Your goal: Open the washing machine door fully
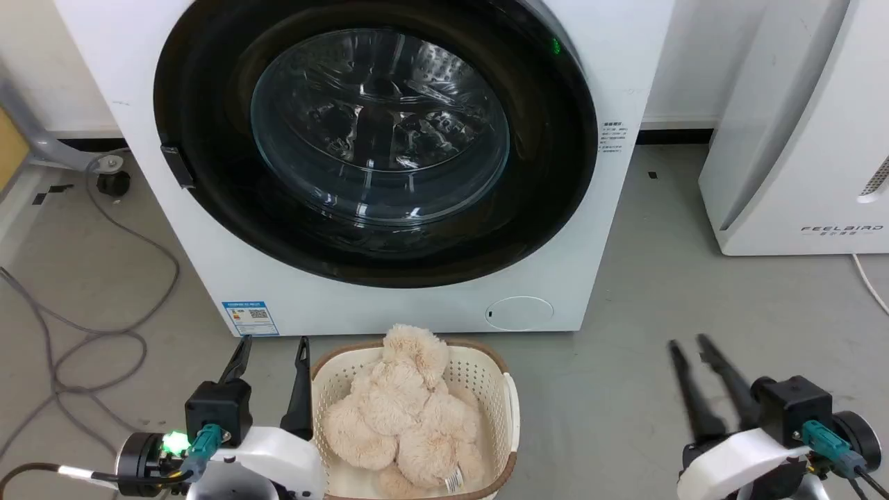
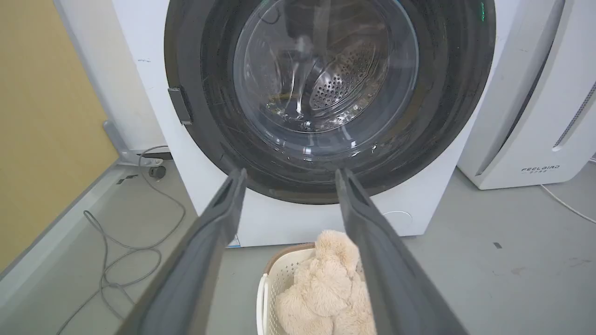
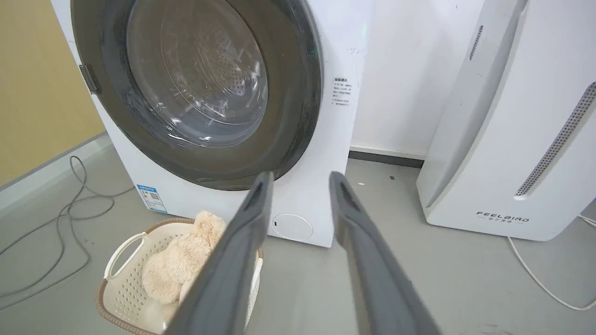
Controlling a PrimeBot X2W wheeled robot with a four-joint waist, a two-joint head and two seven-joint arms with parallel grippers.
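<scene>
The washing machine (image 1: 611, 83) (image 2: 139, 46) (image 3: 335, 139) is a white front-loader straight ahead. Its round glossy black door (image 1: 549, 180) (image 2: 447, 102) (image 3: 298, 93) lies flat against the front, with a clear glass bowl (image 1: 380, 125) in the middle and a small dark handle (image 1: 178, 165) on its left rim. My left gripper (image 1: 271, 347) (image 2: 288, 174) is open, low at the left, well short of the door. At the lower right my right gripper (image 1: 687, 344) (image 3: 298, 177) is open too, holding nothing.
A cream basket (image 1: 496, 385) (image 2: 267, 288) (image 3: 116, 260) holding a beige plush toy (image 1: 406, 410) stands on the grey floor just before the machine. A white FEELBIRD appliance (image 1: 799, 139) stands to the right. Grey cables (image 1: 104, 333) loop on the floor at the left.
</scene>
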